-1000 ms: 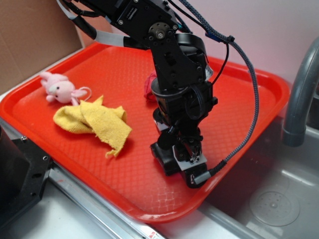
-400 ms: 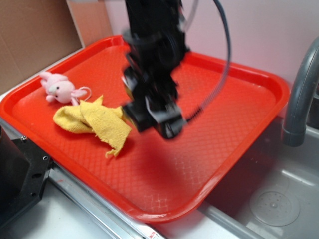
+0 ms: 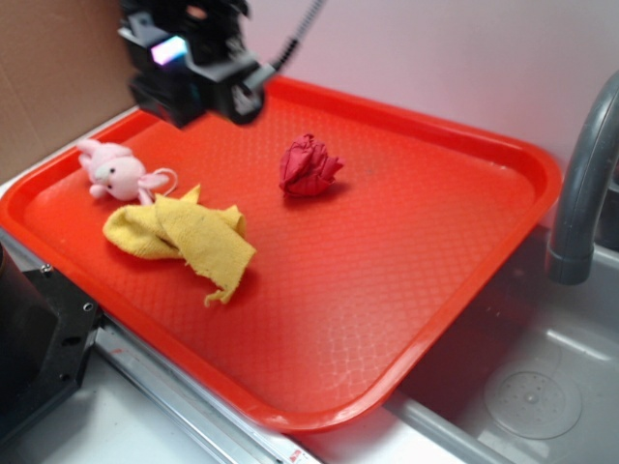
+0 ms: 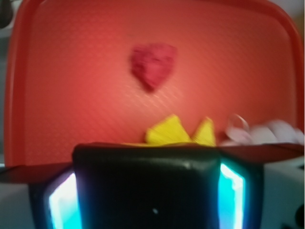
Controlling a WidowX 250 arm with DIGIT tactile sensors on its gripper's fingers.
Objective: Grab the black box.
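Lifted clear of the red plastic tray [image 3: 464, 242], my gripper [image 3: 193, 68] stays clamped on the small glossy black box [image 4: 145, 188], high above the crumpled red paper ball [image 3: 308, 166]; grab looks done.

Red tray [image 3: 464, 251] (paper ball [image 3: 308, 166]), yellow cloth [image 3: 184, 235], bunny [image 3: 114, 170]

No text, label, brand, number or sign can be read in either view. A small sticker [image 3: 290, 452] with red marks lies just below the red tray's [image 3: 464, 319] near rim, too small and cut off to read.
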